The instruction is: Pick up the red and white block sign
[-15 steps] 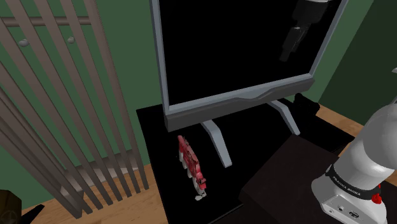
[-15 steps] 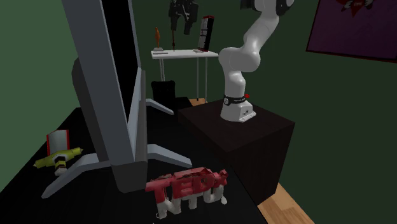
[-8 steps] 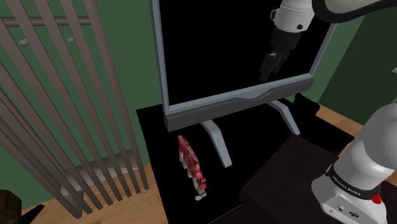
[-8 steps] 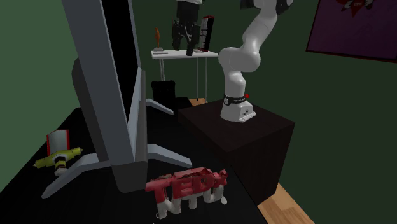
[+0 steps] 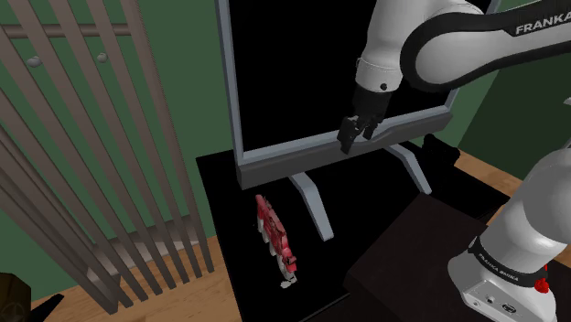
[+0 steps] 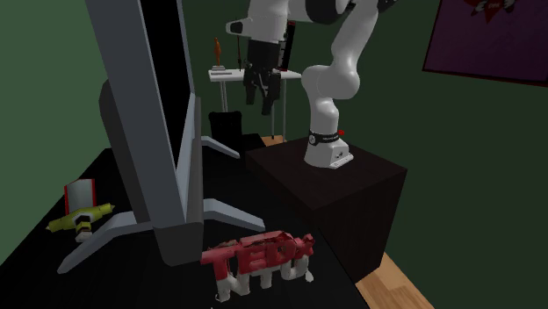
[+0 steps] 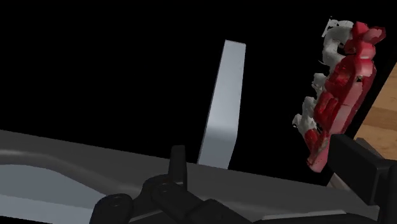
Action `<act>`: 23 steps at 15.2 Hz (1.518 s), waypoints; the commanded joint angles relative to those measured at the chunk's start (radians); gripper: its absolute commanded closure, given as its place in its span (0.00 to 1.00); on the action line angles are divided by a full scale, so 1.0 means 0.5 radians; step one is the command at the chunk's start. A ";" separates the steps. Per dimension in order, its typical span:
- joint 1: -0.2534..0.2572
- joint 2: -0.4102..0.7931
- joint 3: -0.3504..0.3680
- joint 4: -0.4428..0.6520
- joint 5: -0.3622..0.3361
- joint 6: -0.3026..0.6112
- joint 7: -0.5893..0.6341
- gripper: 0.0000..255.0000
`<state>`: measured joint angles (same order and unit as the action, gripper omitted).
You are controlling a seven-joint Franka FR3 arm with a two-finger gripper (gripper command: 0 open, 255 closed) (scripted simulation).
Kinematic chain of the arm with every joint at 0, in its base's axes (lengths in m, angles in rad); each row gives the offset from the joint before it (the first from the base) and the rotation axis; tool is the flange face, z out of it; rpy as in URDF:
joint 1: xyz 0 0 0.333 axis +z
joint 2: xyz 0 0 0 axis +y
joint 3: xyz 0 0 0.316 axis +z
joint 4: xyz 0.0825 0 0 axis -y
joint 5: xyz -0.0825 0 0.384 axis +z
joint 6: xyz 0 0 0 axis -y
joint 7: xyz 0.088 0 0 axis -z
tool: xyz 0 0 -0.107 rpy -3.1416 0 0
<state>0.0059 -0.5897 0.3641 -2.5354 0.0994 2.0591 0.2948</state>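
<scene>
Now, shoulder view, left to right. A grey slatted panel stands tilted before the green wall. Next comes the black tabletop. On it the red and white block sign stands on edge, red letters over white. It is near the table's front edge and just beside the flat grey foot of the large grey-framed black screen.

Further right, the all-black two-finger gripper hangs in front of the screen's lower bezel. It points down, well above the sign and apart from it. Its fingers are spread wide with nothing clasped between them. In the wrist view the sign lies off to one finger's side, not held.

The white arm arches in from the upper right. Its base sits on the dark box stand at far right.
</scene>
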 commanded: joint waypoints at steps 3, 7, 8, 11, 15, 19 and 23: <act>-0.014 0.213 0.142 -0.011 0.033 0.212 0.204 0.00; -0.056 0.499 0.303 0.037 0.002 0.433 0.443 0.00; -0.070 0.578 0.343 0.056 -0.021 0.486 0.509 0.00; -0.118 0.830 0.459 0.131 -0.134 0.634 0.734 0.00; -0.152 1.207 0.558 0.274 -0.412 0.792 1.102 0.00; -0.064 1.595 0.519 0.470 -0.749 0.882 1.485 0.00; 0.114 1.944 0.389 0.709 -0.985 0.928 1.774 0.00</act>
<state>0.0325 0.3238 0.5815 -2.2171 -0.3499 2.5114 1.1326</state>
